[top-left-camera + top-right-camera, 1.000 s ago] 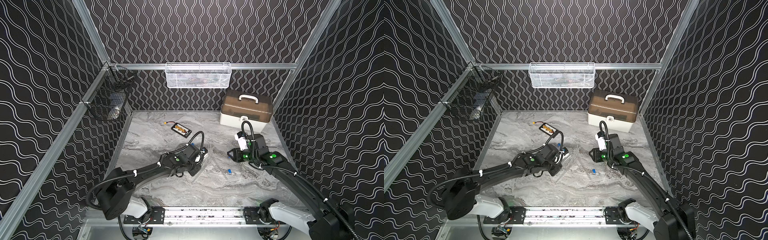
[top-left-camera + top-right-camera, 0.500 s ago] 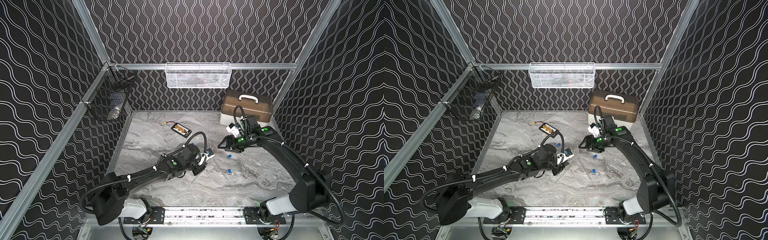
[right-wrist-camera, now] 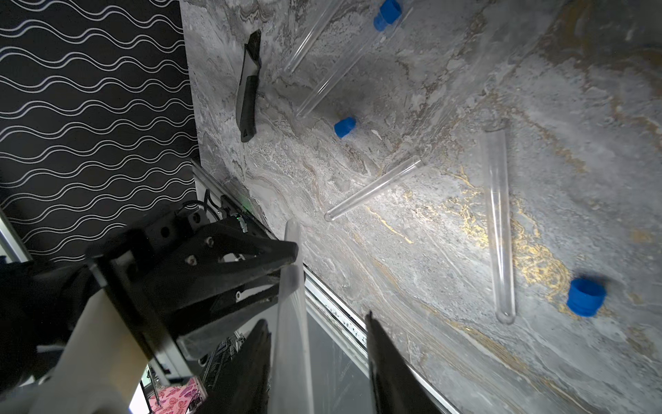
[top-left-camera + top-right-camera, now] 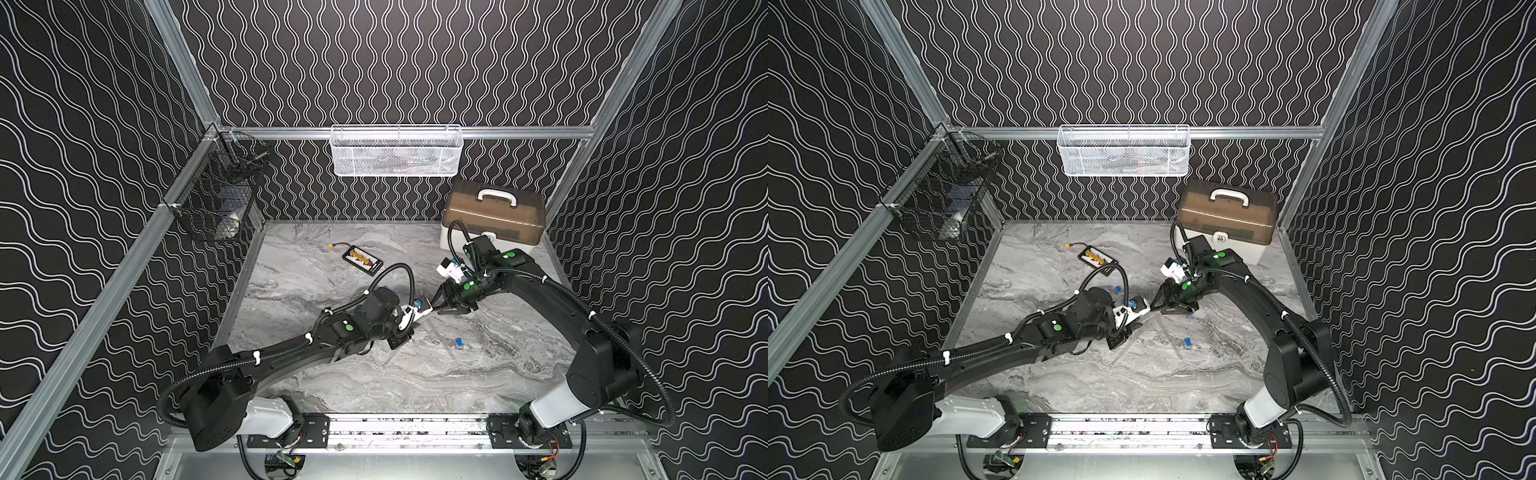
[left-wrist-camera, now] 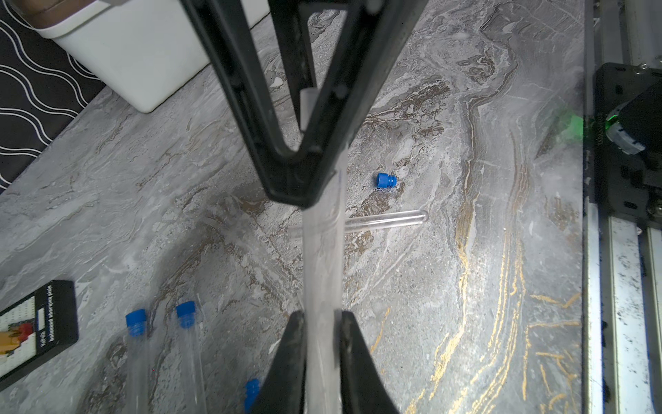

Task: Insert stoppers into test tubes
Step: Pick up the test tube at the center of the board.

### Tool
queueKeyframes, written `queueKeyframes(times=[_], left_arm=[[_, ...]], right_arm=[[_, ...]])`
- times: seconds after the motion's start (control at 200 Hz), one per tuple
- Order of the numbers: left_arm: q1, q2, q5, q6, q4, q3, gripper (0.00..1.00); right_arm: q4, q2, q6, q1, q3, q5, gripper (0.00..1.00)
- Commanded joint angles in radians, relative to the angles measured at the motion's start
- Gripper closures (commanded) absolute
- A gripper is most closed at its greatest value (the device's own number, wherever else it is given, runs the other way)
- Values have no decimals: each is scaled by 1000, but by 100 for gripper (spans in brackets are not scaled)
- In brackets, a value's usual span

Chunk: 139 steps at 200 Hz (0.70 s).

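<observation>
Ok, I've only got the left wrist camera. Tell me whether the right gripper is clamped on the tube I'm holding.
Observer: Not clamped. In the right wrist view the right gripper has its jaws apart. The held tube is close to one finger, with a gap to the other.
Operator: Check it for a stopper.
Observer: No blue shows between its fingers in that view.
Operator: Count the unstoppered tubes lying loose.
Observer: Two lie on the table in the right wrist view: an empty tube and a second empty tube. Your view shows only one.
</observation>
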Motion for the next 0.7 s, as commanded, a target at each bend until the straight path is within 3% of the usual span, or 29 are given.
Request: queueKeyframes(times=[0.0, 0.691], left_arm=[[-3, -7, 10, 26, 23, 4, 93], [-10, -7, -19, 19, 33, 4, 93]], right_arm=[[-19, 12, -6, 12, 14, -20, 60], [-23, 29, -11, 25, 0, -66, 84]])
